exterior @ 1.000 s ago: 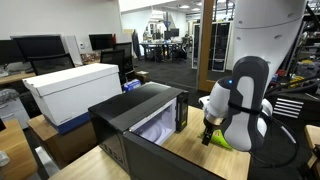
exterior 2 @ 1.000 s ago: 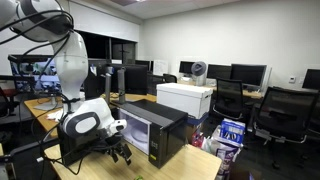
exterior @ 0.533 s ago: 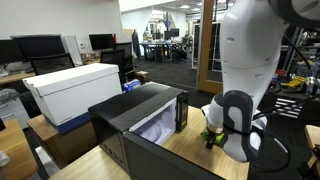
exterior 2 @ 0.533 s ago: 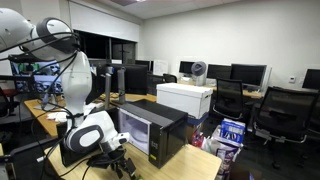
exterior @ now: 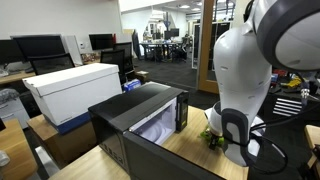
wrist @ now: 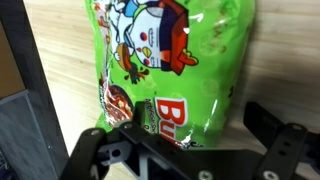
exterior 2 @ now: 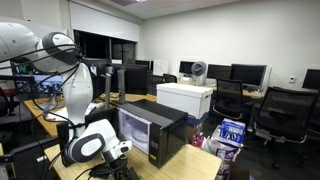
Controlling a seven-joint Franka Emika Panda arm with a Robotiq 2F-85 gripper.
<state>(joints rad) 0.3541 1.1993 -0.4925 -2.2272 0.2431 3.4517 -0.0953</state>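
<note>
One arm [exterior: 240, 80] folds low over the table [wrist: 285, 60], its gripper [wrist: 185, 145] spread wide, straddling the bag [wrist: 170, 60].

Black microwave [exterior: 140, 118] sits square on the wooden table [exterior: 190, 152], and its inside shows pale in both exterior views. Beyond it, a big white box [exterior: 72, 90] rests on a lower stack. In an exterior view a round grey fan [exterior 2: 198, 70] is perched just behind that box. Dark monitors [exterior 2: 250, 73] line the far desks, black office chairs [exterior 2: 285, 112] stand near them, and a blue-and-white package [exterior 2: 230, 132] lies down by the floor.
</note>
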